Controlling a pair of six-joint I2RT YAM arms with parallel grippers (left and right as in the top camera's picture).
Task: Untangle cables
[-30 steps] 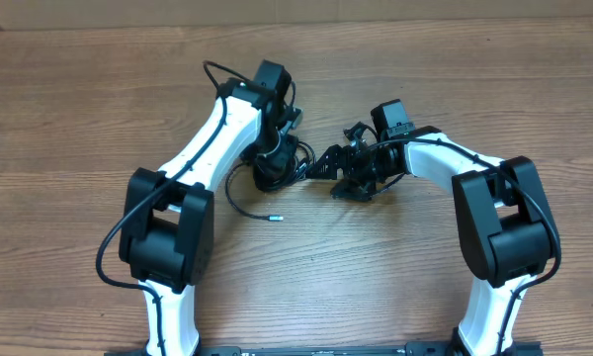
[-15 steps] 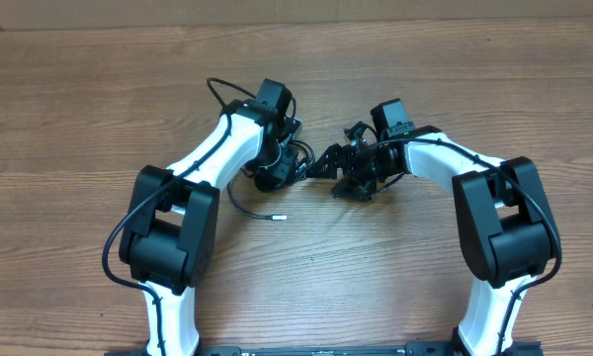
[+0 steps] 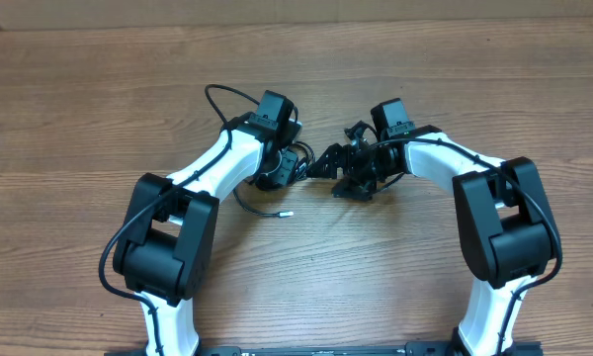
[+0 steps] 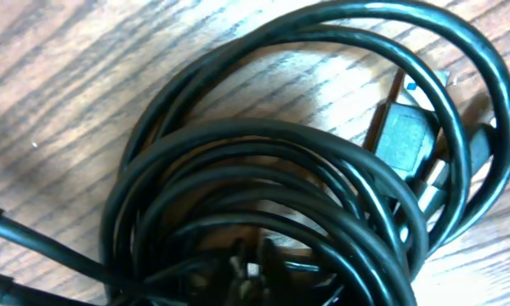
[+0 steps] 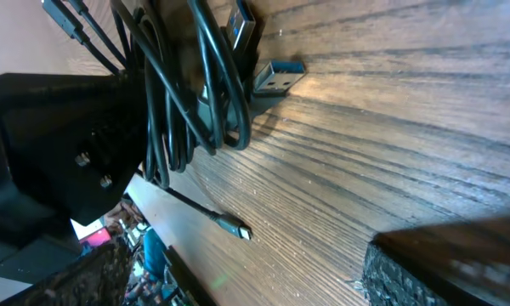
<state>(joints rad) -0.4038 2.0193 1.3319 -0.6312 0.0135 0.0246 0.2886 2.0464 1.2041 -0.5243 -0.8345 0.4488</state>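
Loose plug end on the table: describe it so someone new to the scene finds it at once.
On the wooden table, find the left arm reaching into the knot of black cables. One thin cord curls out of the knot toward that arm's base, ending in the plug end. Its pale metal tip lies alone on bare wood, apart from the bundle.

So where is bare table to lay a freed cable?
Bare wood runs along the far edge, outside the left arm and right arm, and between them below the loose plug. Crowded: the cables mid-table.
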